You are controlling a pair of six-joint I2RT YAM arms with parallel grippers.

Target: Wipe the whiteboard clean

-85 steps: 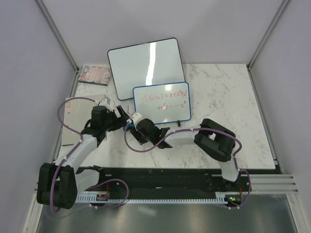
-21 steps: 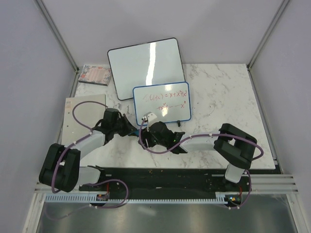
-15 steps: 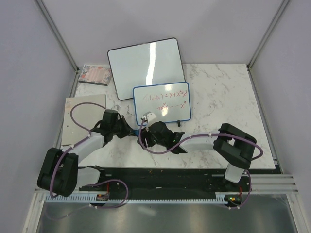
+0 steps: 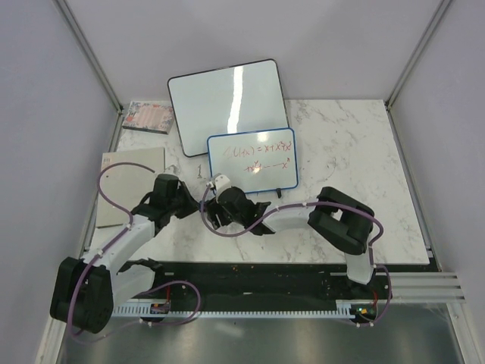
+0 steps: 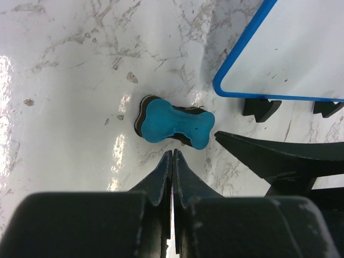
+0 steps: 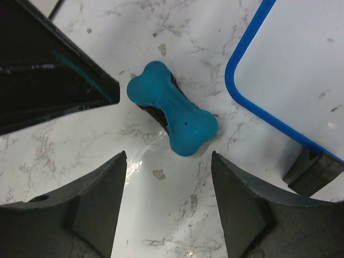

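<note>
The whiteboard, small and blue-framed with red writing, stands on black feet mid-table; its corner shows in the wrist views. A blue bone-shaped eraser lies flat on the marble just left of that corner. My left gripper is shut and empty, its tips just short of the eraser. My right gripper is open, with the eraser ahead of its fingertips and untouched. In the top view the two grippers hide the eraser.
A larger blank black-framed whiteboard leans at the back. A patterned packet lies at the back left corner and a grey sheet at the left edge. The whiteboard's feet stand close to the eraser.
The right arm has folded in and its gripper has shifted left, toward the eraser, jaws a little wider. The left arm has drawn back leftward. The whiteboard has not moved.
</note>
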